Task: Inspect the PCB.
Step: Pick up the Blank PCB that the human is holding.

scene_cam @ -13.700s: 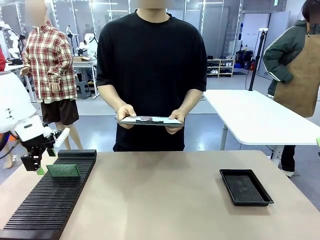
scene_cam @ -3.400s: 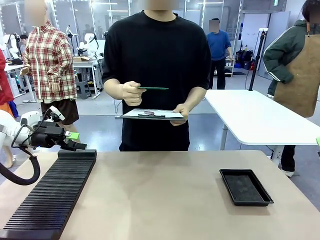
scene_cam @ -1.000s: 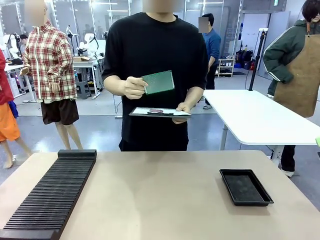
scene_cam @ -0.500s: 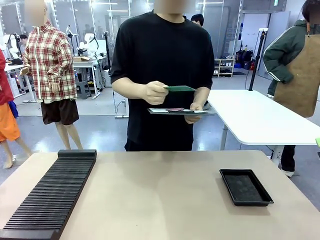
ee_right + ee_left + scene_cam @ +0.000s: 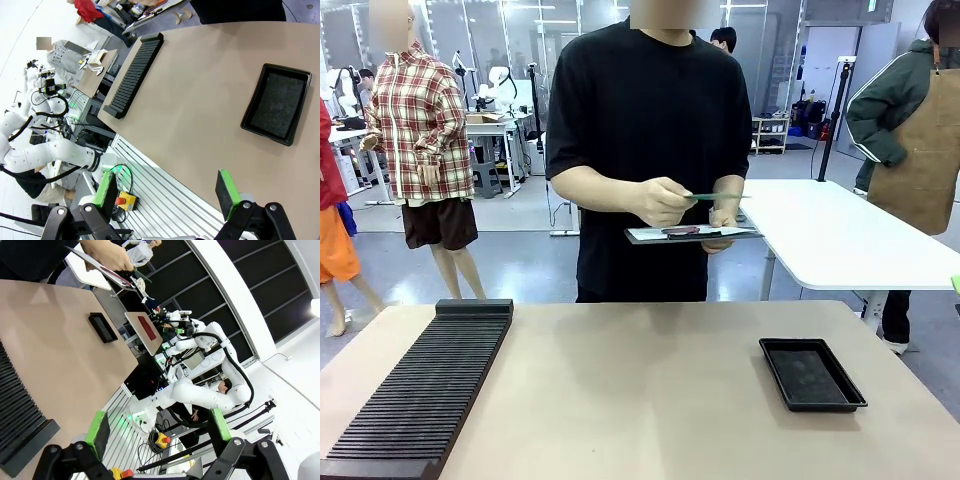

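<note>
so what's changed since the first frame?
The PCB has left the rack. The person's hand now holds it flat over the clipboard, after tilting it upright a second ago. The robot's left hand has pulled back from the rack and is open and empty. The person has shifted toward the tray side. Rack and tray stayed put.

A long black slotted rack (image 5: 420, 390) lies along the left side of the tan counter (image 5: 640, 400), and a shallow black tray (image 5: 812, 373) sits well apart from it at the right. Beyond the far edge, a person in a black shirt (image 5: 650, 110) carries a dark clipboard (image 5: 692, 234) with white paper, near a white table (image 5: 840, 240).
</note>
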Action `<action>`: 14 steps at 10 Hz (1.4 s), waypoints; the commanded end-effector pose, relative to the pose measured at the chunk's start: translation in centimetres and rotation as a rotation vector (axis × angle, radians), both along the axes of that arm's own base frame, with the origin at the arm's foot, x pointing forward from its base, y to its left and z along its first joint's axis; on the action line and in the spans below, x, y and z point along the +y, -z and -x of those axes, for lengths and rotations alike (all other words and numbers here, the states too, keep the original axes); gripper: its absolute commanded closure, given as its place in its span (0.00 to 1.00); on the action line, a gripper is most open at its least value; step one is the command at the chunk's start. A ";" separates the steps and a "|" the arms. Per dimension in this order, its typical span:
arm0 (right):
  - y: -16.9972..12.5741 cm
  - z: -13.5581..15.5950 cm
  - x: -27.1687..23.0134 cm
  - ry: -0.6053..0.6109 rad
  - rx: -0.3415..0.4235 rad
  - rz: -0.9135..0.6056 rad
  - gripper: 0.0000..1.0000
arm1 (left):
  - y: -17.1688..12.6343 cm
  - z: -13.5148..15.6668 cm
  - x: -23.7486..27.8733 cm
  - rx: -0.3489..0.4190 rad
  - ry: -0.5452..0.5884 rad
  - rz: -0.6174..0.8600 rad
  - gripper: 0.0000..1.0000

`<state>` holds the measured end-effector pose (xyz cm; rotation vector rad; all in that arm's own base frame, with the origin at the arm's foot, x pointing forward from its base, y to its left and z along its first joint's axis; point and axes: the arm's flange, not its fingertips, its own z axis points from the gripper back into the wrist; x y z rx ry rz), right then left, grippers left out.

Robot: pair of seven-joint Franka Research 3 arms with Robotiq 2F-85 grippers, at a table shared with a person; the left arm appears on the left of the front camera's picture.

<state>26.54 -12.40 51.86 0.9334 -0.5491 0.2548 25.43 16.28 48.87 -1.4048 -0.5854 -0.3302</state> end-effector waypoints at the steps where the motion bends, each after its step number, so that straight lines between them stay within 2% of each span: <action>1: -0.1 0.0 -0.1 -0.009 -0.020 -0.006 0.00 | -0.6 -0.2 0.2 0.011 0.007 0.001 0.00; 8: -0.1 0.0 -0.1 -0.009 -0.020 -0.006 0.00 | -0.6 -0.2 0.2 0.011 0.007 0.001 0.00; 9: 0.0 0.0 0.0 0.000 0.000 0.000 0.00 | -0.6 -0.2 0.2 0.011 0.007 0.001 0.00; 10: -0.6 -1.2 1.1 -0.015 0.143 -0.066 0.00 | -0.6 -0.2 0.2 0.011 0.007 0.001 0.00; 11: -1.2 -2.6 2.2 -0.015 0.230 -0.102 0.00 | -0.6 -0.2 0.2 0.011 0.007 0.001 0.00; 14: -1.8 -7.4 7.1 -0.060 0.420 -0.159 0.00 | -0.6 -0.2 0.2 0.011 0.007 0.001 0.00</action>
